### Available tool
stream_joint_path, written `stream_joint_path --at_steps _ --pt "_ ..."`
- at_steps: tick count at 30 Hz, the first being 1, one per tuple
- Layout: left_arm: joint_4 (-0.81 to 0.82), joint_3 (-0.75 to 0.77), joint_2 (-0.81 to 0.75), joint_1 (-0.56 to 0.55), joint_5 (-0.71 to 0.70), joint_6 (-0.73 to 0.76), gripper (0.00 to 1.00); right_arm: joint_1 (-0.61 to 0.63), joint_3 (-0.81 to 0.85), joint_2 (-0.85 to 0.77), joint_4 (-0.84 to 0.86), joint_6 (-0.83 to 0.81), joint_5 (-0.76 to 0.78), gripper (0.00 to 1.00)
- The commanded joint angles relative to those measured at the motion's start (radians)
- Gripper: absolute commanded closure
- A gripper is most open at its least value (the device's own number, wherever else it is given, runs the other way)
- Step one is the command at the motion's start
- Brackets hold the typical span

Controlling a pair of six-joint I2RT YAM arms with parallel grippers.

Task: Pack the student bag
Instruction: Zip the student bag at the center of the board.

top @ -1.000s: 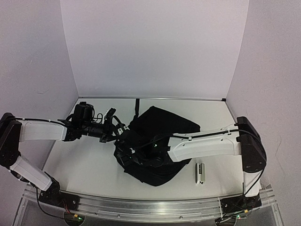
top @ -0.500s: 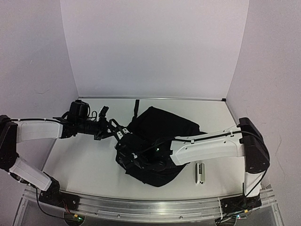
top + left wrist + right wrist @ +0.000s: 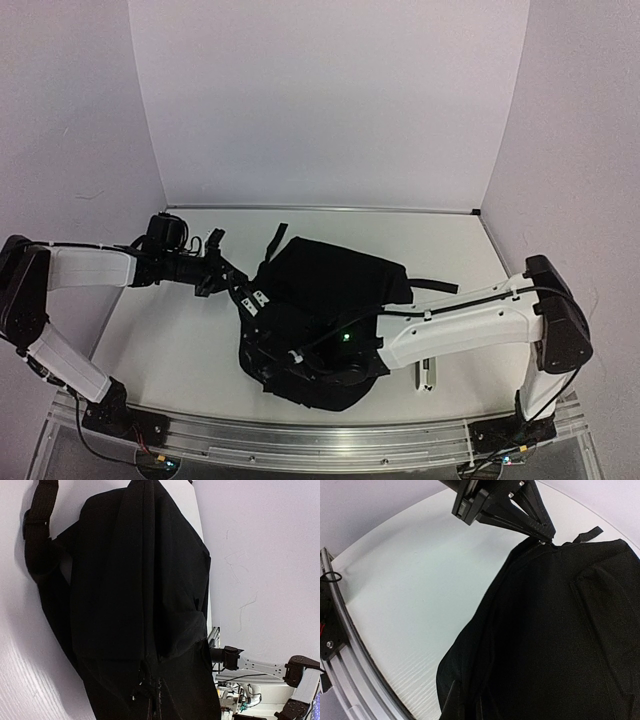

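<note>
The tabletop (image 3: 165, 345) carries the student bag (image 3: 335, 295), slumped just beyond the left fingers (image 3: 520, 517), which pinch its top edge. The right fingers (image 3: 280, 360) sit low against the bag's black cloth, and I cannot tell their grip. Best to draw the opening apart slowly, keeping that edge taut.
</note>
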Motion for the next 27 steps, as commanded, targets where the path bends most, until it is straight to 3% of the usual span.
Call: stream_joint_path --at_steps 1,11,15,16,18,20,22,27 --pt "0.094 0.128 0.063 0.058 -0.107 0.055 1.00 0.074 -0.007 -0.143 -0.014 0.036 -0.169 1.00" --pt "0.114 0.261 0.229 0.059 -0.046 0.103 1.00 0.089 0.012 -0.163 0.002 0.018 -0.227 1.00" --pt "0.109 0.282 0.240 0.060 -0.037 0.114 1.00 0.089 0.017 -0.149 0.002 0.050 -0.137 1.00" --pt "0.108 0.281 0.239 0.060 -0.027 0.118 1.00 0.089 0.024 -0.146 -0.006 0.067 -0.084 0.94" --pt "0.092 0.282 0.234 0.060 -0.010 0.130 0.98 0.084 0.032 -0.150 -0.028 0.088 0.024 0.63" --pt "0.068 0.277 0.223 0.060 -0.023 0.140 0.93 0.056 0.031 -0.162 -0.043 0.102 0.077 0.41" --pt "0.029 0.265 0.201 0.060 -0.053 0.148 0.83 0.009 0.018 -0.182 -0.062 0.111 0.086 0.30" --pt "-0.072 0.215 0.083 0.059 -0.166 0.152 0.39 -0.164 -0.028 -0.201 -0.090 0.085 0.029 0.09"
